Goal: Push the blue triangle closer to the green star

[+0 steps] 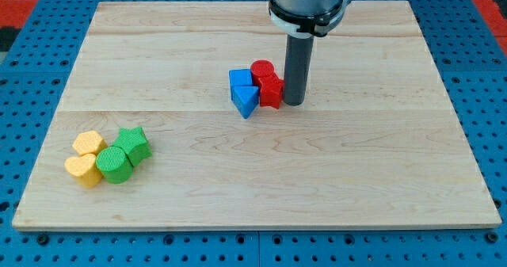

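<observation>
The blue triangle (246,101) lies near the board's middle, touching a blue cube (240,80) just above it and a red star-like block (270,91) on its right. A red cylinder (262,70) sits behind that red block. My tip (294,103) stands on the board just right of the red star-like block, touching or nearly touching it, with the red block between it and the blue triangle. The green star (135,143) lies far off at the view's lower left.
A green cylinder (115,164) touches the green star's lower left. A yellow hexagon-like block (89,143) and a yellow heart-like block (82,170) sit left of it. The wooden board (356,180) rests on a blue pegboard table.
</observation>
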`<state>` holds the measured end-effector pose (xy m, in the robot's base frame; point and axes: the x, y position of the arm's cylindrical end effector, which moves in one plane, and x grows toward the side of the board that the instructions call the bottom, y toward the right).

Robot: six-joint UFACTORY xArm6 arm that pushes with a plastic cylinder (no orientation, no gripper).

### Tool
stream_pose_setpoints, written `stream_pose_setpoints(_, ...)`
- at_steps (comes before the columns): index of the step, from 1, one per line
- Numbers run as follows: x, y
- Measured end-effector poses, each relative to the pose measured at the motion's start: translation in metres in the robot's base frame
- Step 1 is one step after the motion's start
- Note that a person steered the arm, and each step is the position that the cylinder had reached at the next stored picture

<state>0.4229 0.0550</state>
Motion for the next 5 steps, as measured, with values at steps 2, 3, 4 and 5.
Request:
stream_pose_setpoints(2, 0.037, 0.0)
stream_pose_setpoints(3, 0.041, -0.02)
stream_pose_setpoints(4, 0.02, -0.068)
stream_pose_setpoints(5, 0.016, -0.124)
